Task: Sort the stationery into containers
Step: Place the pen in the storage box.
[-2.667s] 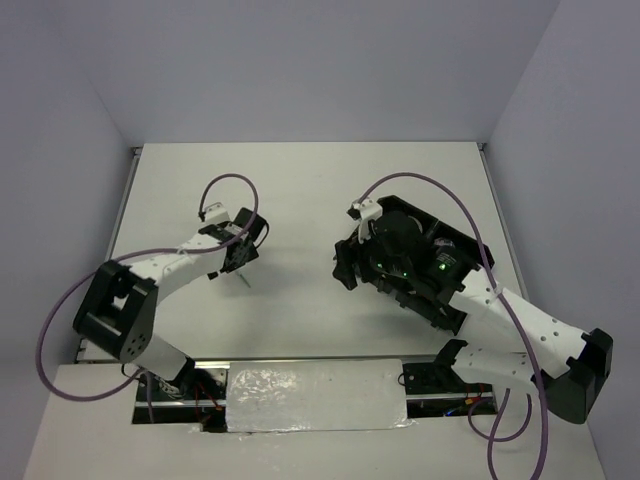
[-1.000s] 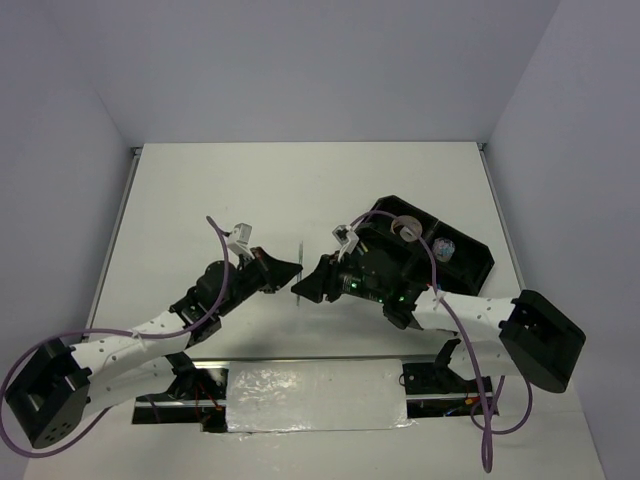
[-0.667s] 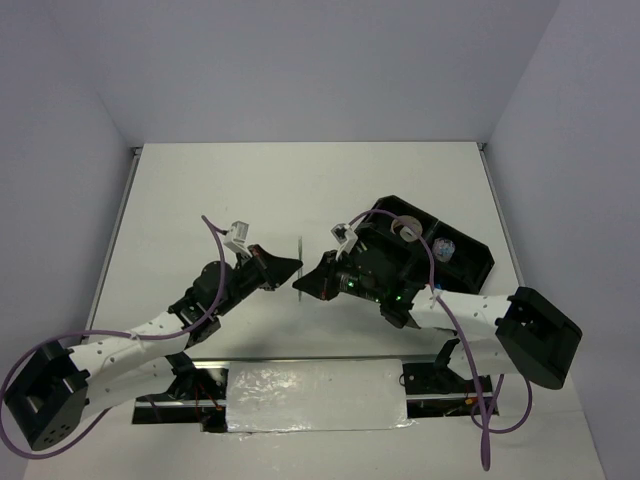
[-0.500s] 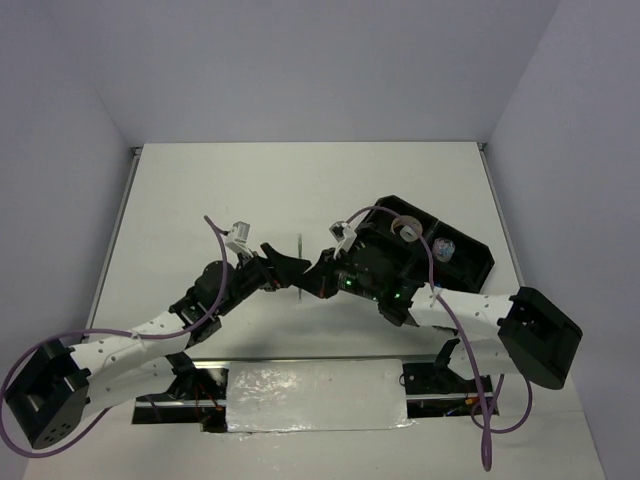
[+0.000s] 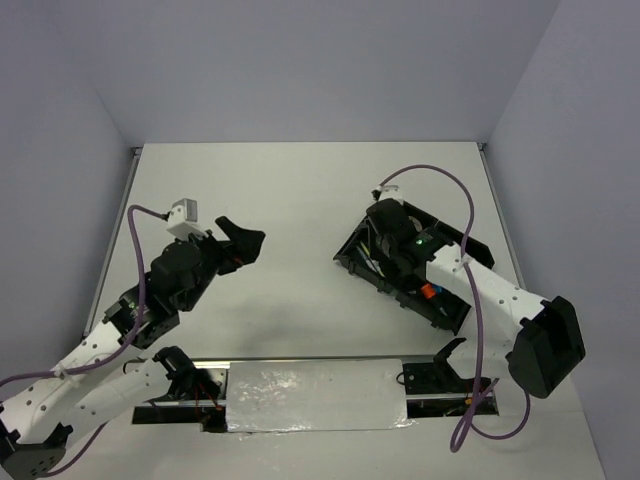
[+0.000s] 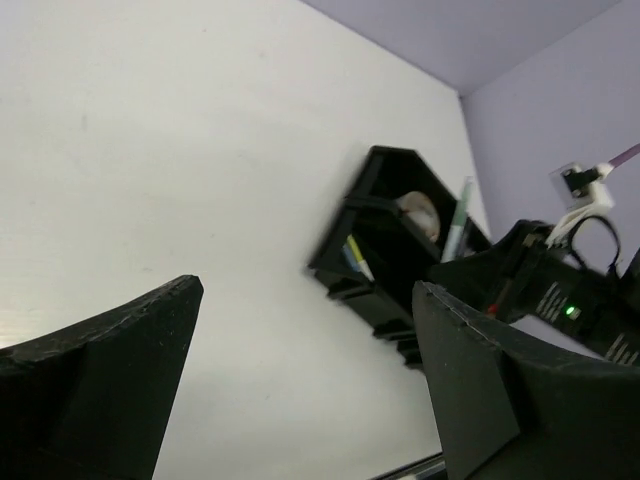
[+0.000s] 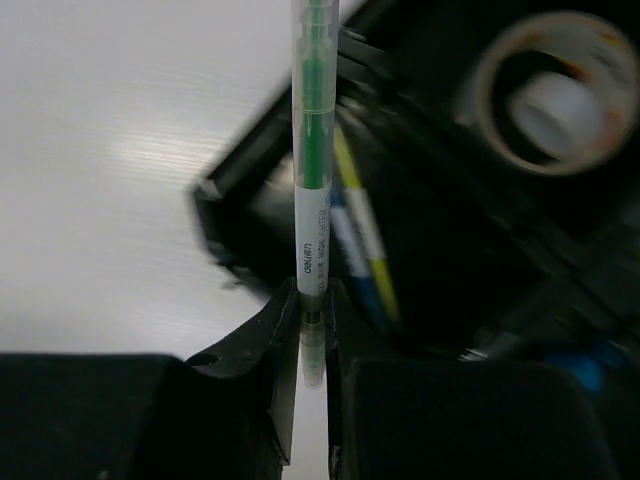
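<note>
My right gripper point(image 7: 313, 300) is shut on a thin pen point(image 7: 312, 170) with a green and white barrel, which sticks out crosswise to the fingers. It hangs over the near-left corner of the black organizer tray point(image 7: 225, 215). Below it, yellow and blue pens point(image 7: 352, 225) lie in one compartment, and a clear tape roll point(image 7: 550, 95) sits in another. From above, the right gripper point(image 5: 383, 228) is over the tray point(image 5: 346, 256). My left gripper point(image 5: 243, 234) is open and empty, well to the left of the tray point(image 6: 345, 235); its view shows the held pen point(image 6: 458, 218) upright.
The white table point(image 5: 300, 190) stretches between the two arms and behind them. An orange-capped item point(image 5: 427, 292) lies in the tray's near part. Purple cables loop over both arms. A foil-covered strip point(image 5: 315, 395) runs along the near edge.
The two grippers met at the pen mid-table. The left opened and drew back to the left; the right shut on the pen and carried it over the tray.
</note>
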Controlling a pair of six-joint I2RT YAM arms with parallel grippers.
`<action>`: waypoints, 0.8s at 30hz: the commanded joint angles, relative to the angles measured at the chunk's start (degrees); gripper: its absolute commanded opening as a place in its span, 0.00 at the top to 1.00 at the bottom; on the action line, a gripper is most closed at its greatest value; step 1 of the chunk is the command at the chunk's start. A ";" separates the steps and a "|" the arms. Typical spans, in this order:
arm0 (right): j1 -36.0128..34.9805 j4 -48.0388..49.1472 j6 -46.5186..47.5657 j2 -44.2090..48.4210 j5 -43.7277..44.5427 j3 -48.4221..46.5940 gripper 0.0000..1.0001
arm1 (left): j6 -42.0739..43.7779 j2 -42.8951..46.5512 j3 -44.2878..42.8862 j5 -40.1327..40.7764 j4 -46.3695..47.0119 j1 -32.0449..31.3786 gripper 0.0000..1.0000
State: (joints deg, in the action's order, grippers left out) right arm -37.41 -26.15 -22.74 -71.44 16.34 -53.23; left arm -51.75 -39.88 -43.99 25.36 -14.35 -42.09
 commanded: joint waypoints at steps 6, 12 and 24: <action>4.62 -20.43 15.70 -4.93 8.19 -7.93 1.00 | 10.25 -0.03 -7.34 -3.56 -22.90 0.16 0.01; 4.62 -20.87 21.77 -8.98 3.80 -9.08 0.91 | 14.74 3.49 -8.75 -3.83 -29.59 0.16 0.01; 4.54 -17.00 21.78 -10.39 0.45 -10.05 0.85 | 18.17 8.41 -8.58 -5.84 -28.99 0.16 0.01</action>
State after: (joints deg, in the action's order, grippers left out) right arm -32.91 -44.91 -1.58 -81.89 17.89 -60.14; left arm -35.77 -31.97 -52.31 20.82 -45.01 -42.09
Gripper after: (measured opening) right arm 0.169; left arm 0.993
